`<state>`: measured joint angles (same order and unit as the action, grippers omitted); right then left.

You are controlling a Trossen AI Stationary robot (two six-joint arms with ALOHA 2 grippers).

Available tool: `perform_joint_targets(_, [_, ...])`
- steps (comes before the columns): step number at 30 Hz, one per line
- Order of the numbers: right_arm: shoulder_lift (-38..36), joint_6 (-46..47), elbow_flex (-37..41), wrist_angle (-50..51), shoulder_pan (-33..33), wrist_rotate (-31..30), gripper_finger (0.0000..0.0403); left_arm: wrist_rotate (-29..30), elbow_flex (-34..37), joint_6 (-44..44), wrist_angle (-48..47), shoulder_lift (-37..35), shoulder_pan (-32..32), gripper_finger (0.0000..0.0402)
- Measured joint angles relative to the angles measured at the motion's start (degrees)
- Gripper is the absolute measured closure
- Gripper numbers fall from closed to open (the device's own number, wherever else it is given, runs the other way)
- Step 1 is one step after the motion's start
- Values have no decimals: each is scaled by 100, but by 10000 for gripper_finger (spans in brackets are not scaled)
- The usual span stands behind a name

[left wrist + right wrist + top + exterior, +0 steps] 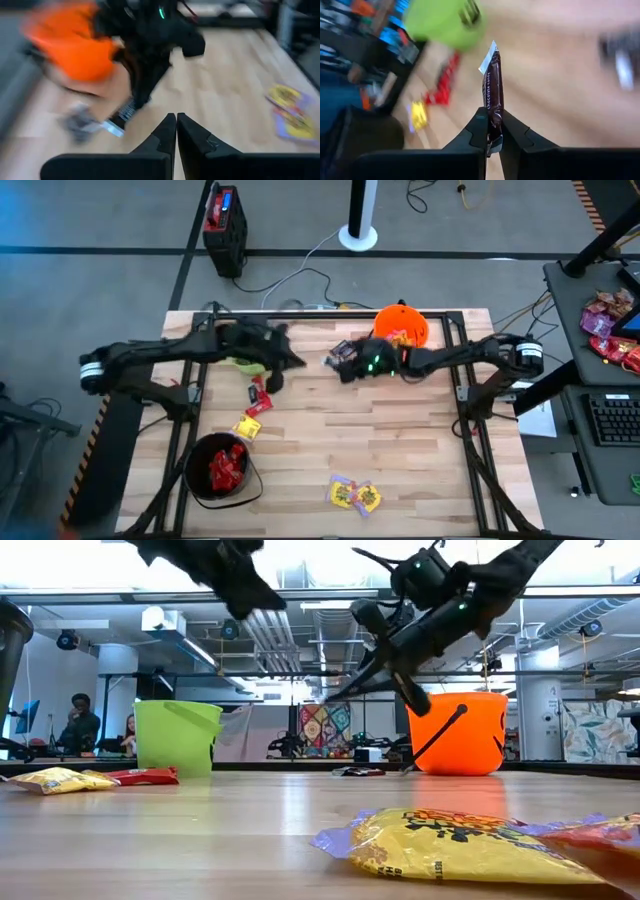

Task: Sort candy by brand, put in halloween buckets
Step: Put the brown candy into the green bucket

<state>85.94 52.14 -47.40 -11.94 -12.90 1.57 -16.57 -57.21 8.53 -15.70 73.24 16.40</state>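
- Gripping a dark brown chocolate bar (493,87), the right claw (492,131) has its fingers pinched on the wrapper's lower end, and the bar stands up out of them.
- From above, that right claw (343,360) hangs over the far middle of the table (400,450), just beside the orange bucket (403,326).
- Level with the tabletop, the right claw (385,665) shows well clear of the wood, in front of the orange bucket (460,732).
- Orange bucket sits at the far edge, right of centre, with candy inside it.
- Left claw (176,125) is closed, fingers pressed together and holding nothing.
- That left claw (272,375) hovers over the far left part of the table, partly covering the green bucket (243,363).
- Green bucket (177,736) stands upright at the far left, well apart from the orange one.
- Black bucket (222,470) sits at the near left corner, red candy (226,466) piled in it.
- Loose on the wood between the green and black buckets: a red candy (261,397) and a yellow one (247,428).
- Another yellow clump (355,495) lies near the front edge, around the middle.
- Off to the far right, a pile of pink-red packets (612,330) lies on a separate desk.
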Motion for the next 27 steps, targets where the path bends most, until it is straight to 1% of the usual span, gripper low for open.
perform_joint_targets(2, [-1, -475, 0, -429, -374, 323, 385, 584, -7, 8, 8, -381, 44, 402])
perform_joint_targets(4, [44, -944, -80, -778, -696, 757, 385, 1379, -7, 118, 18, -685, 50, 402])
perform_joint_targets(7, [197, -1640, -508, -699, -1047, 1257, 385, 2597, -7, 226, 94, -1075, 49, 402])
perform_joint_targets(8, [270, -1897, -712, -580, -1139, 1422, 385, 2820, -9, -16, 120, -1185, 52, 402])
perform_joint_targets(9, [369, -2218, -940, -375, -1222, 1605, 385, 2840, -9, -291, 139, -1278, 65, 402])
perform_joint_targets(10, [469, -2584, -1197, -125, -1291, 1827, 385, 2588, -9, -484, 208, -1337, 140, 402])
perform_joint_targets(11, [585, -2993, -1469, 141, -1352, 2078, 385, 1945, -9, -661, 254, -1383, 299, 402])
perform_joint_targets(13, [836, -3792, -2028, 682, -1446, 2579, 385, 252, 53, -1228, 278, -1421, 784, 402])
perform_joint_targets(15, [1059, -4439, -2541, 1164, -1499, 2989, 385, -1583, 193, -1838, 560, -1372, 1268, 402])
perform_joint_targets(16, [1176, -4686, -2775, 1364, -1522, 3136, 385, -2238, 315, -2102, 783, -1346, 1466, 402])
perform_joint_targets(17, [1265, -4887, -2986, 1551, -1529, 3250, 385, -2561, 445, -2367, 994, -1325, 1624, 402])
perform_joint_targets(18, [1354, -5071, -3170, 1734, -1551, 3339, 385, -2548, 558, -2673, 1141, -1303, 1738, 402])
perform_joint_targets(20, [1484, -5294, -3475, 2055, -1567, 3437, 385, -2142, 759, -3187, 1223, -1260, 1878, 402])
perform_joint_targets(21, [1534, -5352, -3596, 2177, -1582, 3442, 385, -2003, 873, -3269, 1212, -1245, 1910, 401])
perform_joint_targets(24, [1590, -5436, -3812, 2343, -1594, 3458, 385, -1609, 1154, -3160, 1275, -1230, 1897, 388])
perform_joint_targets(27, [1593, -5342, -3965, 2337, -1597, 3714, 385, -1256, 1431, -3054, 1379, -1233, 1900, 360])
